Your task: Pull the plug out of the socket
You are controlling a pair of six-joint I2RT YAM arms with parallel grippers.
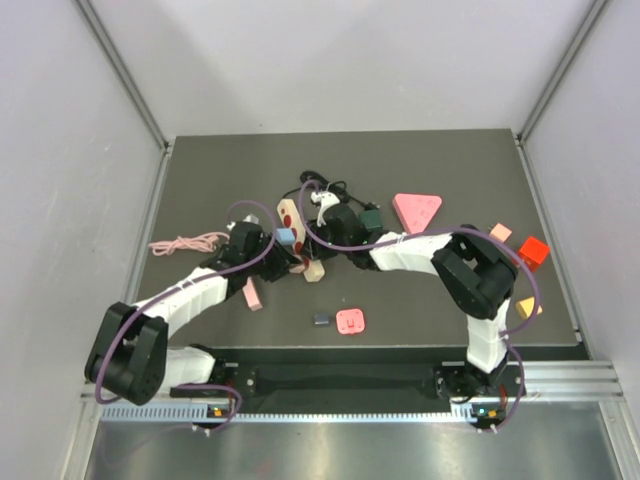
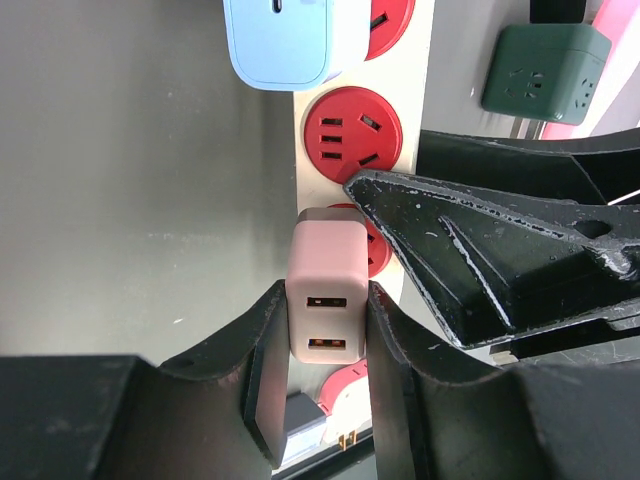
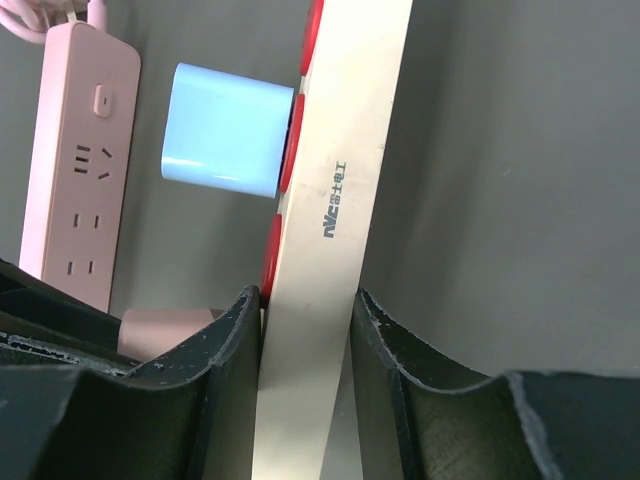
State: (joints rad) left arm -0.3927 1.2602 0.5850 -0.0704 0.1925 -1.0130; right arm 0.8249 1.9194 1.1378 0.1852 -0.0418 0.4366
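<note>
A cream power strip (image 1: 291, 215) with red sockets (image 2: 353, 133) lies mid-table. A pink USB plug (image 2: 328, 290) stands against one red socket; I cannot tell how deep its prongs sit. My left gripper (image 2: 328, 345) is shut on the pink plug, one finger on each side. My right gripper (image 3: 305, 330) is shut on the strip's cream side (image 3: 340, 200), just beside the plug; its finger (image 2: 480, 260) shows in the left wrist view. A light blue plug (image 3: 225, 130) sits in a socket further along the strip. In the top view both grippers meet at the strip, left (image 1: 272, 248) and right (image 1: 330, 232).
A pink power strip (image 3: 80, 160) lies beside the cream one. A dark green cube socket (image 1: 371, 215), a pink triangle (image 1: 416, 210), a red block (image 1: 533, 250), a pink cable (image 1: 185, 243), a pink square adapter (image 1: 351, 321) and a small grey plug (image 1: 321, 320) lie around.
</note>
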